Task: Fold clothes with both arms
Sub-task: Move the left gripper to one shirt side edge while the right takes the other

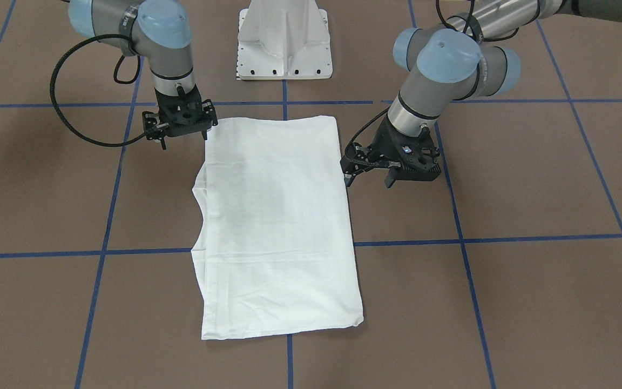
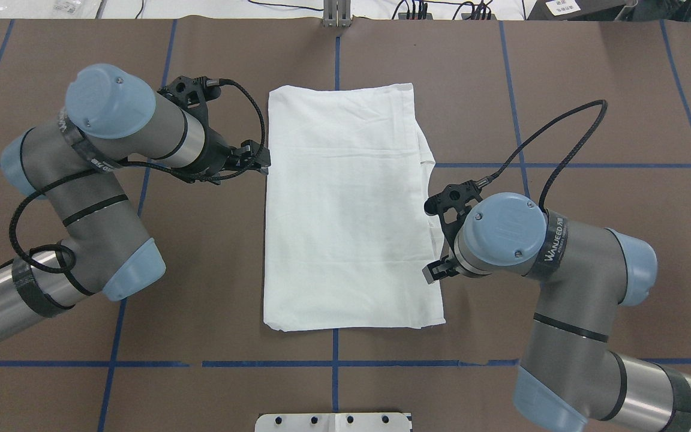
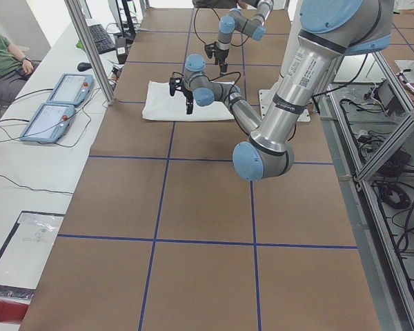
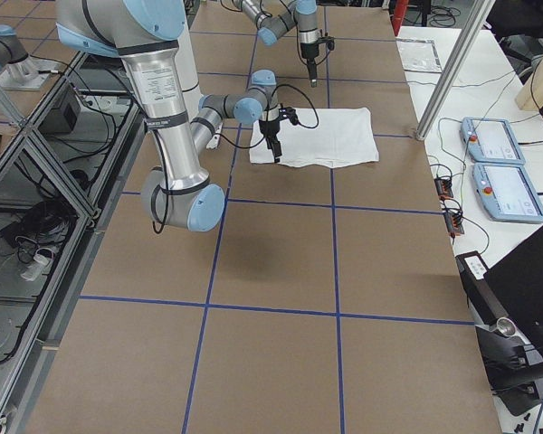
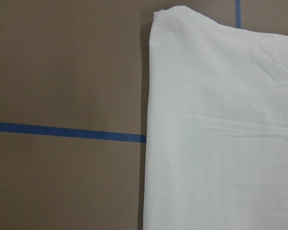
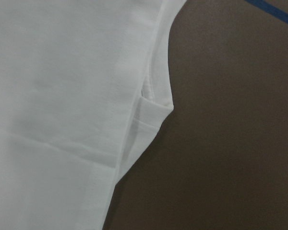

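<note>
Exterior front-facing view: my left gripper (image 1: pixel 369 178) hangs with its jaws spread wide and empty, and my right gripper (image 1: pixel 184 138) is spread wide and empty too. The shirt (image 1: pixel 278 227) lies flat on the table (image 1: pixel 532 302), folded into a long strip whose long axis runs twelve to six here. From my left jaws its long edge is just beside, at nine o'clock. From my right jaws its twelve-o'clock corner is just beside, at three o'clock. My right jaws are nearer that short end, so I judge an end-over-end fold begins there.
</note>
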`<state>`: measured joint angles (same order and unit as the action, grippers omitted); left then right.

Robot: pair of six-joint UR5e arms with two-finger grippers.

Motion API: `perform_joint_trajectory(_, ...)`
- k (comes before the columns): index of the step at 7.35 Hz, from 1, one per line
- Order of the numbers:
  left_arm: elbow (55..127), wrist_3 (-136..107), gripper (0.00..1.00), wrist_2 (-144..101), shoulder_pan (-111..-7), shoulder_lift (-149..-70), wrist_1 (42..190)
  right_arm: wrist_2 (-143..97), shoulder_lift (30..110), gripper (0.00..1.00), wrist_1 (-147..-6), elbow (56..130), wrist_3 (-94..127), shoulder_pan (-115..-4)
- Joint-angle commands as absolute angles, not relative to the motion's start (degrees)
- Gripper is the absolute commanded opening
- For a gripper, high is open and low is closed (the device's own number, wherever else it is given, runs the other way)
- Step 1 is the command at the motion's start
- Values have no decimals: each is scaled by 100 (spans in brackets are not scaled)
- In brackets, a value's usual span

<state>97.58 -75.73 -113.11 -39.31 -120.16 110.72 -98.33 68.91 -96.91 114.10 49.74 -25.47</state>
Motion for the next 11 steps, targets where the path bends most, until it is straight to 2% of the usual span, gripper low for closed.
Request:
perform_joint_trajectory(1, 9826, -8346, 100, -11259, -3561, -11927, 11057, -10158, 6873, 100, -9380, 11732, 5325, -2645)
perform_joint_trajectory(5, 10721, -9805, 100, -10689, -2332, -11294, 11092, -10608, 6882, 100, -9255, 11804, 5774, -2997)
perform_joint_trajectory(7, 10566, -9967, 100, -10469, -1839, -11346, 11083, -10635, 6882, 100, -9255, 11795, 5792, -3049)
perform_joint_trajectory(9, 10354, -9932, 99, -10354, -1837, -11355, 11083, -10652, 6873, 100, -9255, 11786, 5801, -3076)
perform_joint_trajectory(11, 10327, -9967, 89, -10345, -1828, -11355, 11083, -10652, 6873, 100, -9255, 11777, 5801, -3102)
